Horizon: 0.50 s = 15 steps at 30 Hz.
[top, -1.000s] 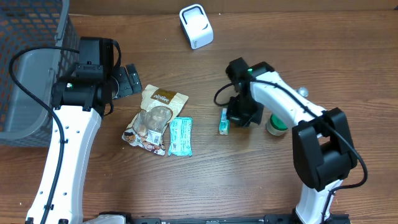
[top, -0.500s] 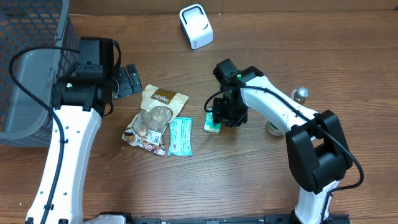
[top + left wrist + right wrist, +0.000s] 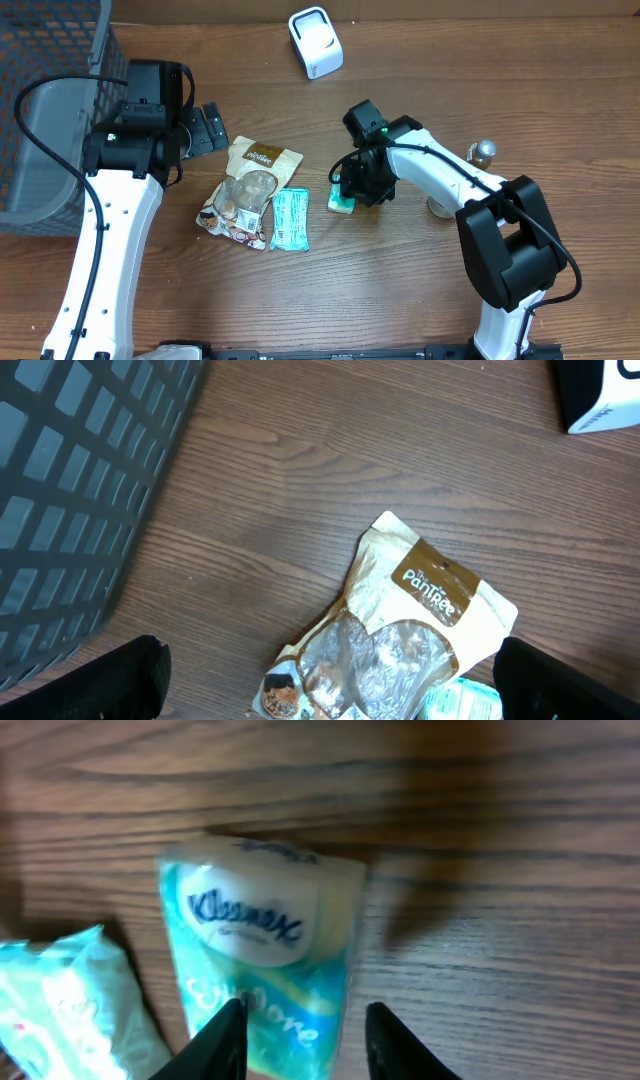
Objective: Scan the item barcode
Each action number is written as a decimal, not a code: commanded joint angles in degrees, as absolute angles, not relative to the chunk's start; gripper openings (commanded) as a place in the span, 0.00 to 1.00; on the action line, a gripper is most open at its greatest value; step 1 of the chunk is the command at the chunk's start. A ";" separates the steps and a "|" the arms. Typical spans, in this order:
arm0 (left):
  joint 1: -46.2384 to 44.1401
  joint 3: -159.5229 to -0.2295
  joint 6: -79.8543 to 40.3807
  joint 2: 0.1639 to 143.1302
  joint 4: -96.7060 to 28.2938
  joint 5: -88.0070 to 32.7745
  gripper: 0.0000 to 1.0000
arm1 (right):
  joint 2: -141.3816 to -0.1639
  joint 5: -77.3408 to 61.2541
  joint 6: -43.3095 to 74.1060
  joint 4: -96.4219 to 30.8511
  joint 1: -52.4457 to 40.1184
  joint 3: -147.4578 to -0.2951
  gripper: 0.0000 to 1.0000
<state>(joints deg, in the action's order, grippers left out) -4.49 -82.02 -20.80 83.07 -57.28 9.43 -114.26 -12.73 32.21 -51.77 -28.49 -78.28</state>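
A small Kleenex tissue pack [image 3: 341, 198] lies flat on the wood table; in the right wrist view the pack [image 3: 260, 950] shows its logo side and no barcode. My right gripper [image 3: 310, 1042] is open astride its near end, the left finger at the pack's edge and the right finger [image 3: 395, 1045] a little clear of it. Overhead, this gripper [image 3: 352, 192] hangs right over the pack. The white scanner [image 3: 315, 42] stands at the back. My left gripper [image 3: 207, 130] is wide open near the basket, and from its wrist camera the gripper [image 3: 330, 685] hovers above a snack pouch [image 3: 400, 630].
The snack pouch [image 3: 250, 190] and a teal wipes packet [image 3: 290, 218] lie left of the tissue pack. A dark mesh basket [image 3: 50, 100] fills the far left. A small silver-capped bottle [image 3: 483, 152] stands partly hidden by my right arm.
My right gripper moved left with the tissue pack, which now lies nearer the teal packet, and its jaws went from shut to apart. The left arm has not moved.
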 commanded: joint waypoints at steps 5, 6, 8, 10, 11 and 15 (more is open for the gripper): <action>-4.51 -82.65 -20.78 82.85 -57.14 9.39 1.00 | -112.22 -12.93 33.21 -49.12 -28.12 -77.08 0.28; -4.51 -82.65 -20.78 82.83 -57.14 9.37 1.00 | -112.22 -12.93 33.23 -49.06 -28.12 -77.08 0.26; -4.51 -82.65 -20.80 82.85 -57.14 9.37 1.00 | -112.25 -12.93 33.23 -49.06 -28.10 -77.08 0.25; -4.51 -82.65 -20.78 82.83 -57.14 9.37 1.00 | -112.25 -12.71 33.21 -49.10 -28.10 -77.08 0.22; -4.51 -82.65 -20.80 82.83 -57.14 9.37 1.00 | -112.25 -12.53 33.23 -49.10 -28.10 -77.08 0.21; -4.51 -82.65 -20.78 82.83 -57.14 9.37 1.00 | -112.25 -12.49 34.22 -48.42 -27.83 -77.08 0.24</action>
<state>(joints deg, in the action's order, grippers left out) -4.49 -82.02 -20.80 83.07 -57.28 9.43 -114.26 -13.06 33.10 -48.97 -28.47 -77.45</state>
